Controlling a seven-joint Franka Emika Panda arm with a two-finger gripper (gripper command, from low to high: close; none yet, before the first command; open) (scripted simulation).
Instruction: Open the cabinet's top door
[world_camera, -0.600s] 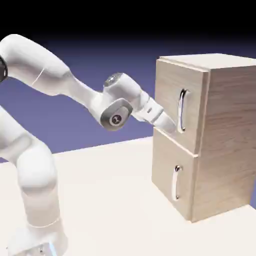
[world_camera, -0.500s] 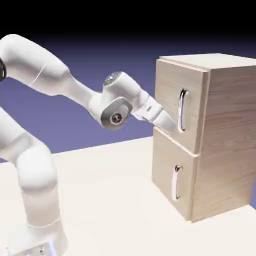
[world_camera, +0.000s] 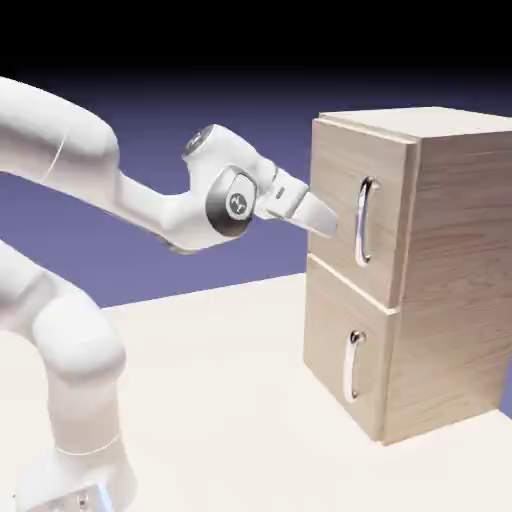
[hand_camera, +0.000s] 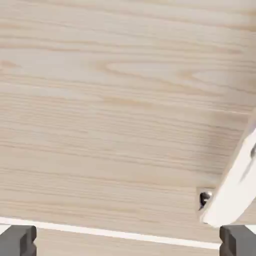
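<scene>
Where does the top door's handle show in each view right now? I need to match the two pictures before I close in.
Exterior view: the top door's handle stands upright on the upper panel of the cabinet, just right of the pincer.
Hand view: only one end of the handle shows, at the right edge, above the right fingertip.
Shared landmark: the seam between the two doors, a pale line low in the hand view.

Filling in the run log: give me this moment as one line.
claw: open, empty | top door: shut | handle: not gripped, claw beside it | bottom door: shut
</scene>
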